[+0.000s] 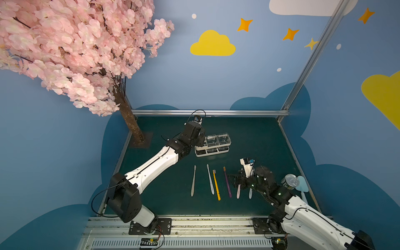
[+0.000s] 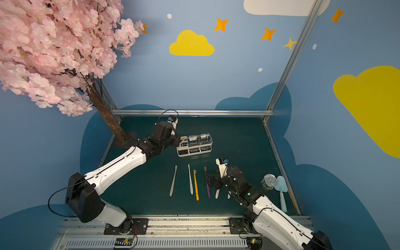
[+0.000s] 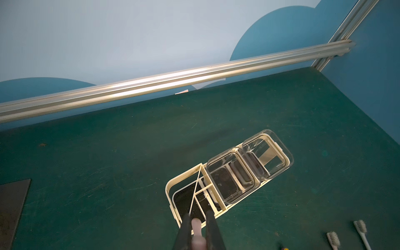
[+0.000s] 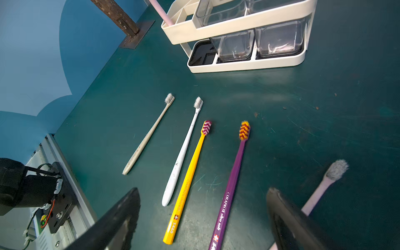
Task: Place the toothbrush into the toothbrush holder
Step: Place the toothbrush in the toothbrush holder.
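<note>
The left arm (image 1: 151,164) reaches from 7 o'clock toward the middle of the green mat (image 1: 259,140), its wrist bent down over the 9 o'clock end of the toothbrush holder (image 1: 211,154). The left gripper (image 3: 198,216) is clenched on one pink toothbrush (image 3: 195,226), whose handle dips into the holder's divided slot section; how deep it goes cannot be told. The holder carries two clear cups (image 3: 230,175), side by side toward its 3 o'clock end.

At the holder's 6 o'clock lie six more brushes in a row: beige (image 4: 149,134), white (image 4: 184,151), yellow (image 4: 190,179), purple (image 4: 233,179), a second pink brush (image 4: 320,190) and a pale brush (image 1: 250,193).

The right arm (image 1: 303,218) comes in from 5 o'clock. The right gripper (image 4: 203,190) hovers low over the purple brush, fingers spread wide, holding nothing.

At its 3 o'clock stands one tin can (image 1: 289,181), with one pale blue spatula (image 1: 302,184) just beside it.
</note>
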Controlling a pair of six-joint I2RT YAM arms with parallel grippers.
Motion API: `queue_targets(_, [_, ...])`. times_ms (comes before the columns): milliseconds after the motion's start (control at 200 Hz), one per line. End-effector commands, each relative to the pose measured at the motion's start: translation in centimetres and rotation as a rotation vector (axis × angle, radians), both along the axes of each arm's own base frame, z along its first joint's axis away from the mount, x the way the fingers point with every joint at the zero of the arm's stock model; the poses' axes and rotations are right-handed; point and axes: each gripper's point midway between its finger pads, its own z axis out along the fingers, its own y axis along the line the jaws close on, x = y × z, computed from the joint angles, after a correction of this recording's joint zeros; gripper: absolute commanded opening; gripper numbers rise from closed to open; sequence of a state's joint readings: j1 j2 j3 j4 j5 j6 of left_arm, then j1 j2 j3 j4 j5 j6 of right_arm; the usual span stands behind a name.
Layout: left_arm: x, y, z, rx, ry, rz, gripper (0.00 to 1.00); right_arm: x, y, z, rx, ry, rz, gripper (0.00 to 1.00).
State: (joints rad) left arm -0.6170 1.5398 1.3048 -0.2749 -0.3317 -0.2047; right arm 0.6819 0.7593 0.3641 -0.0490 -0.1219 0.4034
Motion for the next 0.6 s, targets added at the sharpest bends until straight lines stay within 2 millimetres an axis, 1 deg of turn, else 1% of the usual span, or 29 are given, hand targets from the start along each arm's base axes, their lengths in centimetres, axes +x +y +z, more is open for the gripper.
queue_targets(0, [0.3, -0.6, -0.5, 0.029, -0.019, -0.015, 0.02, 0.1, 0.4, 0.4, 0.009, -0.016, 0.019, 0.91])
queue_targets(285, [0.3, -1.3, -2.2, 0.054, 0.000, -0.031, 0.02, 0.1, 0.7, 0.2, 0.000, -0.008, 0.035, 0.91])
queue_targets(596, [0.4, -1.1, -3.6, 0.084, 0.006, -0.023, 0.02, 0.1, 0.9, 0.2, -0.001, -0.005, 0.041, 0.91])
